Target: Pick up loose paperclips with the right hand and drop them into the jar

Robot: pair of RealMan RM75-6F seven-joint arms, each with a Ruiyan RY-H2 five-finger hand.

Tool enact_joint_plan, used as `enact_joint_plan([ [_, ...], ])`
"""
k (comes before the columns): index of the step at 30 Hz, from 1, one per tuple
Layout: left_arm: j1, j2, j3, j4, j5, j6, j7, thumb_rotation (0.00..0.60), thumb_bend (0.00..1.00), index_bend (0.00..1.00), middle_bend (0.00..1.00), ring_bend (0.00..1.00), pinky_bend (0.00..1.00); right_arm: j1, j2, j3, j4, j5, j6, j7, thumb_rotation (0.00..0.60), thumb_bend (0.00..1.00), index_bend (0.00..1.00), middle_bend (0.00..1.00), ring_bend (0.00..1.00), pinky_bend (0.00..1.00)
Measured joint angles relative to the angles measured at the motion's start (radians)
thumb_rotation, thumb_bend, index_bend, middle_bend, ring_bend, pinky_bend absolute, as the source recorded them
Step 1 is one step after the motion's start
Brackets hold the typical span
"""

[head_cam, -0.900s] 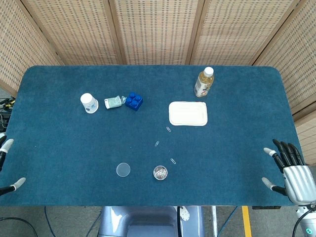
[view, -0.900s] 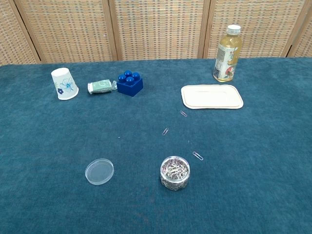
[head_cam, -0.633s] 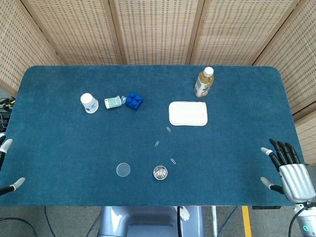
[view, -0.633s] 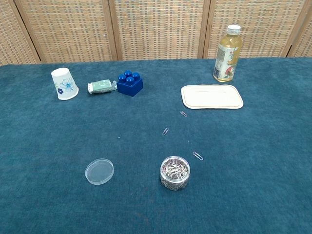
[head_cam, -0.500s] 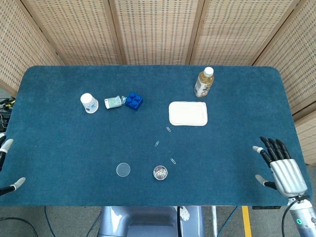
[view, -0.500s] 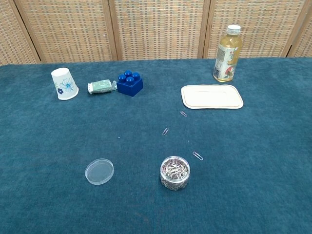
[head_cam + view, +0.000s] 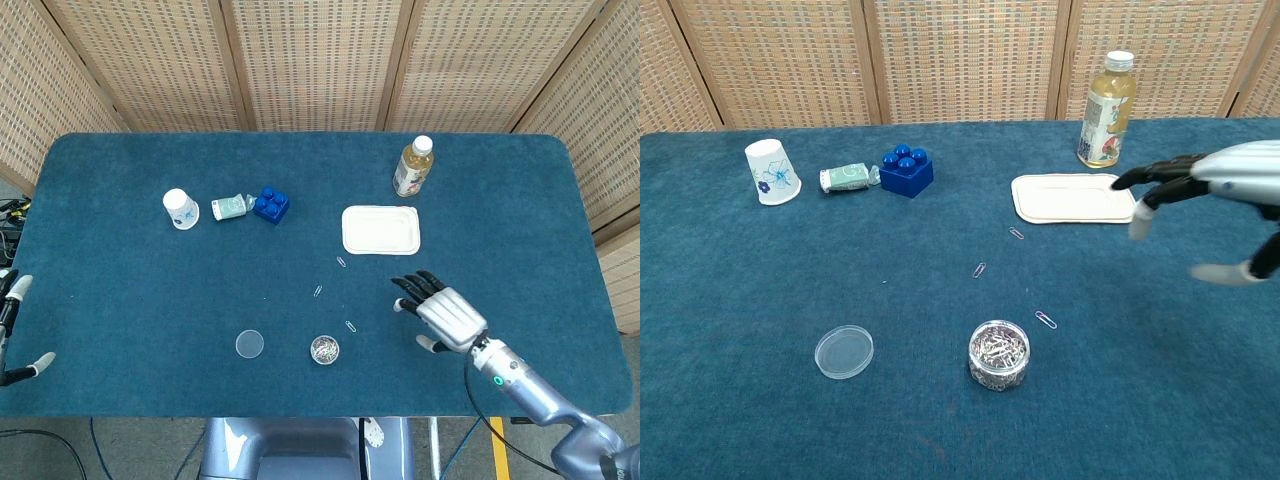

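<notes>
On the tabletop [image 7: 120,290], the jar [image 7: 324,350] stands near the front edge at about the middle, with paperclips inside it, and the lid [image 7: 250,344] lies flat to its left. 3 loose paperclips [image 7: 351,326] lie in a line running from just right of the jar back toward the tray [image 7: 380,229]. Behind the tray, slightly to its right, stands the bottle [image 7: 413,167]. Toward the back left, the cup [image 7: 181,209], the tube [image 7: 231,207] and the block [image 7: 270,204] sit in a row, left to right. The right hand [image 7: 445,315] hovers right of the paperclips, in front of the tray. The left hand [image 7: 12,330] sits at the tabletop's left front edge.
</notes>
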Motion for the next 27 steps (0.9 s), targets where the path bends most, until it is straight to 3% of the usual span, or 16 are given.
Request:
enact_joint_plan([
  [10,-0.021,-0.018,-0.011,0.011,-0.045,-0.037,0.027,0.600,0.00,0.00,0.00,0.00,0.00,0.113,-0.172,0.006,0.077,0.074,-0.154,-0.154,0.600,0.66,0.37,0.03,0.00,0.00],
  [27,-0.032,-0.024,-0.013,0.018,-0.072,-0.054,0.036,0.600,0.00,0.00,0.00,0.00,0.00,0.181,-0.298,-0.008,0.136,0.209,-0.210,-0.280,0.600,0.66,0.38,0.03,0.00,0.00],
])
